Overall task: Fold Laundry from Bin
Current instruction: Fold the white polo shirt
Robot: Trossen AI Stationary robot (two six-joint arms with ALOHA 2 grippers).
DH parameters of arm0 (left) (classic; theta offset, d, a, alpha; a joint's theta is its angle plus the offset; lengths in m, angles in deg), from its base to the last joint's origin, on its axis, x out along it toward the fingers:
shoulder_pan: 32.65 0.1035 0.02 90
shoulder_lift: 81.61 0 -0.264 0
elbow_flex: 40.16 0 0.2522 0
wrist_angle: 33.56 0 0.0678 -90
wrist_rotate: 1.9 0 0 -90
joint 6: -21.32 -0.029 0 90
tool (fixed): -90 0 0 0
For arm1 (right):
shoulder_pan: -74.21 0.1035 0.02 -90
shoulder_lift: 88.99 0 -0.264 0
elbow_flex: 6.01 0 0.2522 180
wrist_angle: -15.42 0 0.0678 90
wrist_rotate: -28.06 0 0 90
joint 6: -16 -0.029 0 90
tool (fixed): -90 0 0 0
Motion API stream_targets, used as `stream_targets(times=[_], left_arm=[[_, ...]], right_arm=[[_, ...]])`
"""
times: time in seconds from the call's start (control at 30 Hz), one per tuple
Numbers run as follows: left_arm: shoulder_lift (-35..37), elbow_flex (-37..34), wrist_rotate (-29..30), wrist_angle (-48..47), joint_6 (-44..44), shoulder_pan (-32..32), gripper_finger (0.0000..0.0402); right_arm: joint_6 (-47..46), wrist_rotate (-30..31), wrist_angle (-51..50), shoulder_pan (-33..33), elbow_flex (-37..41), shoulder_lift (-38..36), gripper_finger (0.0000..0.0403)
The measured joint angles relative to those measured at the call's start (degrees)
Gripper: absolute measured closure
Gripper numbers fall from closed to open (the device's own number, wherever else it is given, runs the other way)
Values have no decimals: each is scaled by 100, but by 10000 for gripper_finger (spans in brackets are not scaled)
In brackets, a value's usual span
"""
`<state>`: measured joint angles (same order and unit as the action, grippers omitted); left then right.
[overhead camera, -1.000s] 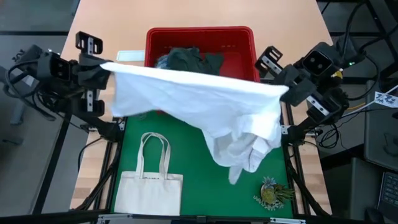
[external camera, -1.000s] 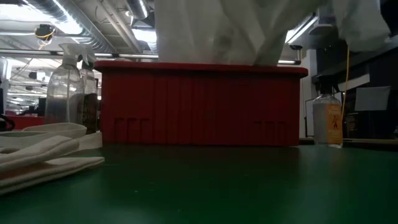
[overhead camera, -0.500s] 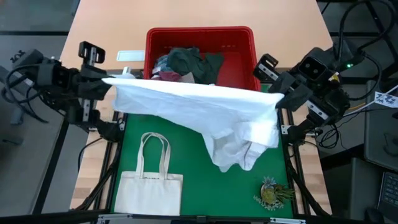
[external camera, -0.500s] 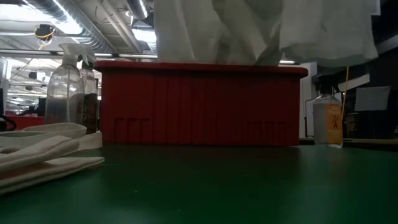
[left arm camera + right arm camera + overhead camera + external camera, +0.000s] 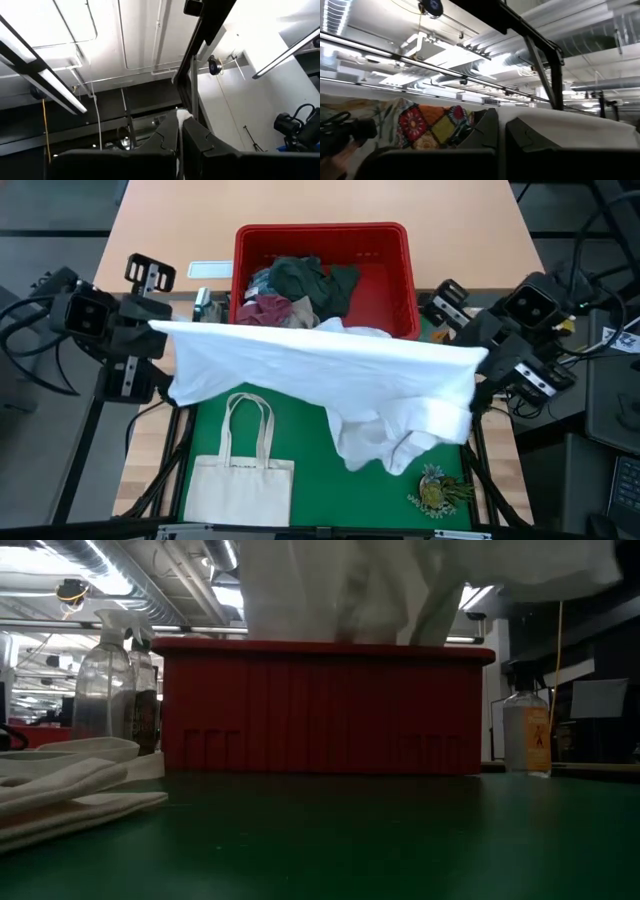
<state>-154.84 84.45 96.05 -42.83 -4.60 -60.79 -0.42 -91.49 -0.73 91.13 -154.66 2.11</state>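
- White soft cotton garment [image 5: 320,370] now hangs stretched between my two arms, above the green mat of the worktop [image 5: 320,480]. A second ago it hid the front part of the red plastic bin with slotted sides [image 5: 385,280]; now it has come toward the front and more of the bin is open to view.
- Left tool [image 5: 160,330] is clenched on the garment's left corner, and in the left wrist view a small tip of white cloth shows between its shut fingers [image 5: 192,137].
- Right tool [image 5: 478,360] is clenched on the opposite corner. It has moved forward and a little outward, so the top edge of the cloth is now more straight and tight than before.
- Lower part of the garment is bunched and hangs down on the right side, near the small dried plant decoration [image 5: 440,488]. I judge it is not yet spread flat.
- Remaining laundry, a dark green piece [image 5: 305,280] and a maroon piece [image 5: 265,310], lies inside the bin, so several pieces are left to do.
- Flat white tote bag with handles [image 5: 240,480] lies on the mat under the left half of the cloth. I think I must lower the garment with care, otherwise it lands on the bag.
- My judgement: the pull-out step is finished, and laying the garment down for folding comes next.
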Motion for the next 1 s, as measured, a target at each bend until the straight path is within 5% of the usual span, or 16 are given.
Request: stream_targets(times=[0.73, 1.0], left_arm=[[-1139, 1842, 302, -378, -460, -48, 402], [-1080, 1866, 937, -1949, 168, -101, 402]], right_arm=[[15, 303, 785, 479, 0, -70, 400], [-309, -248, -631, 499, -24, -327, 400]])
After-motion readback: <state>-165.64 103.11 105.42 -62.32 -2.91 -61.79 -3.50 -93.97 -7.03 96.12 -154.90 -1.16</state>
